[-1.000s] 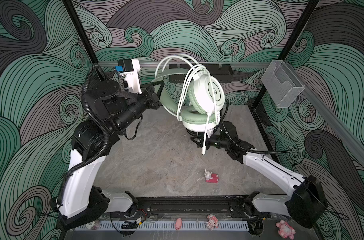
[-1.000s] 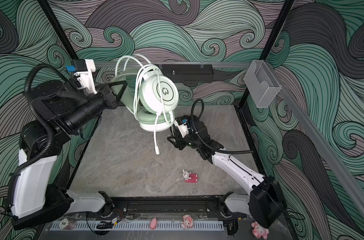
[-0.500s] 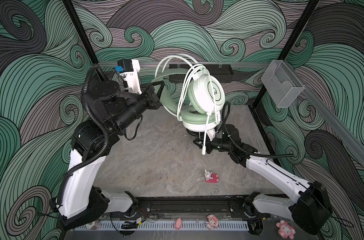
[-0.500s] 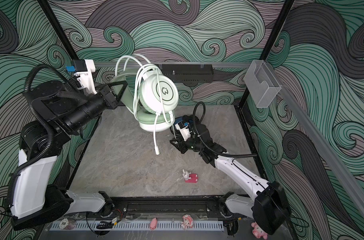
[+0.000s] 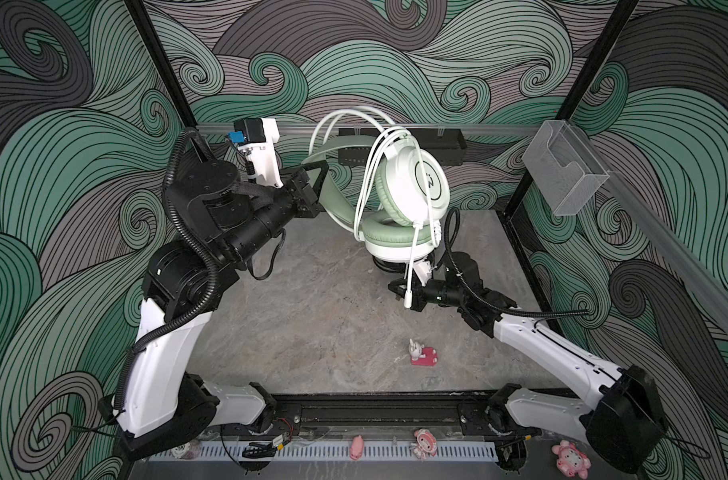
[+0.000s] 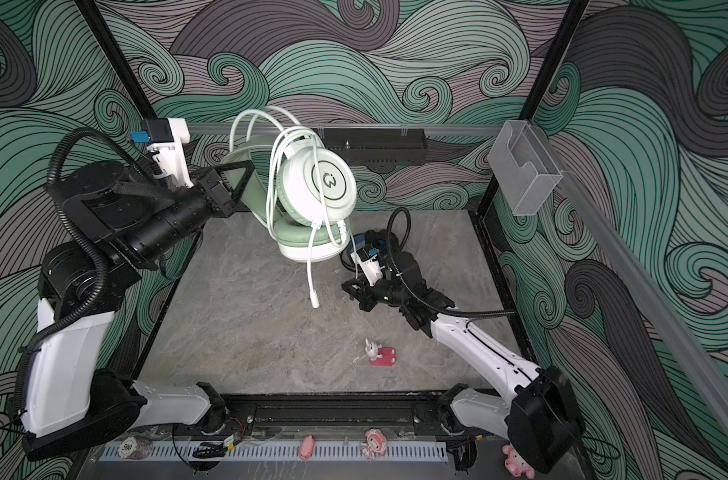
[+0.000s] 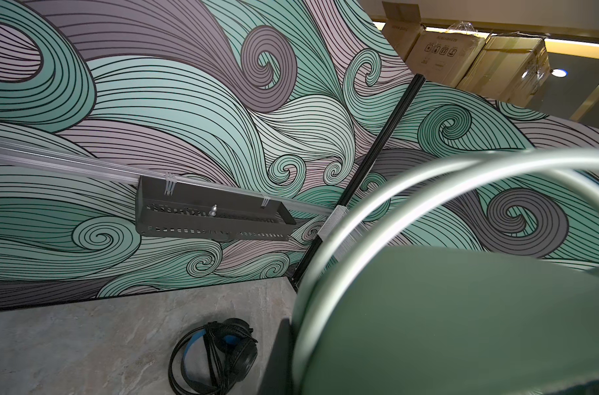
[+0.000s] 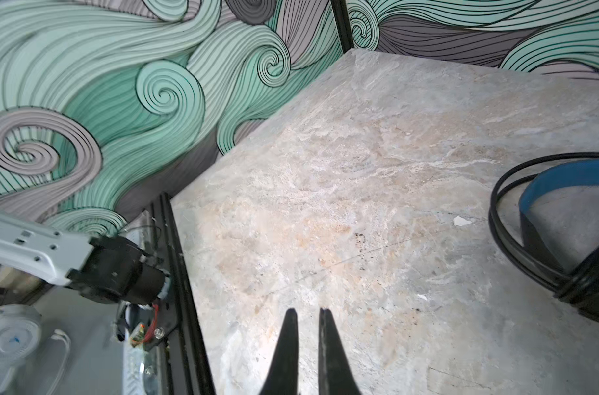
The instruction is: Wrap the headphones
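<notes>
The pale mint-green headphones (image 5: 412, 195) (image 6: 316, 183) hang high over the back of the table, with whitish cable looped over the band and cups. My left gripper (image 5: 321, 179) (image 6: 242, 180) is shut on their green headband (image 7: 462, 325). The cable's plug end (image 5: 407, 301) (image 6: 314, 301) dangles free. My right gripper (image 5: 393, 286) (image 6: 348, 289) (image 8: 305, 311) is low over the table beside that plug, shut with nothing between its fingers. The black headphones (image 7: 219, 352) (image 8: 547, 232), with a blue inner band and wound black cable, lie on the table below the green ones.
A small pink toy (image 5: 422, 353) lies on the marble table (image 5: 312, 332) toward the front. A black tray (image 5: 399, 145) hangs on the back wall, and a clear plastic box (image 5: 562, 174) on the right rail. Little pink figures (image 5: 424, 442) sit along the front rail.
My right gripper's jaws have closed on nothing, and that arm has shifted slightly toward the front. The left arm and the green headphones have stayed still.
</notes>
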Controlling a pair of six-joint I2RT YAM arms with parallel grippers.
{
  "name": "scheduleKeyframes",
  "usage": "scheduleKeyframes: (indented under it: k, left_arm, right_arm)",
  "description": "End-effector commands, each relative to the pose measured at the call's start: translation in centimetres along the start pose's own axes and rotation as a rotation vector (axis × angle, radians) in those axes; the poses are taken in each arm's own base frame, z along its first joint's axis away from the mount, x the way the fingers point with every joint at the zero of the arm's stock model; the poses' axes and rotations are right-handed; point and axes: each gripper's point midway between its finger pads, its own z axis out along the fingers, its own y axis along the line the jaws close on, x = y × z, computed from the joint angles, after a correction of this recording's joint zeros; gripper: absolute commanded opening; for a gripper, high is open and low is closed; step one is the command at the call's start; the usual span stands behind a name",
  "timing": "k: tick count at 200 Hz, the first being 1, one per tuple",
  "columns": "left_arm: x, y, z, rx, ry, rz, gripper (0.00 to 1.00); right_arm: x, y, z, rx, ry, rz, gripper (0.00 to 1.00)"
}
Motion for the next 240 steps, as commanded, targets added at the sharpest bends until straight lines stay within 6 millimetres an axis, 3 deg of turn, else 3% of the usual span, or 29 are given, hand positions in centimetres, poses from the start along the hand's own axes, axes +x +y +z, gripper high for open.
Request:
scheduleKeyframes:
  k: [1, 75, 154, 200, 240]
  left_arm:
    - [-3.5, -1.3, -1.9, 0.060, -0.125, -0.070, 0.00]
    - [-4.4, 1.6, -0.6, -0.019, -0.199, -0.210, 0.00]
    - [-4.5, 3.6, 1.4, 0.002, -0.248, -0.406, 0.00]
    - [-3.8, 6.2, 2.1, -0.093, -0.296, -0.481, 0.00]
    - [-2.5, 8.9, 3.4, -0.206, -0.307, -0.471, 0.00]
  right_arm:
    - [-0.1, 0.1, -0.3, 0.000, 0.015, -0.002, 0.00]
    - [1.5, -0.1, -1.5, 0.141, 0.085, -0.062, 0.00]
    - [0.9, -1.1, -0.6, 0.249, 0.121, -0.077, 0.00]
    - [2.0, 1.3, 0.9, 0.251, 0.201, -0.188, 0.00]
    - [2.9, 2.9, 1.0, 0.250, 0.232, -0.258, 0.00]
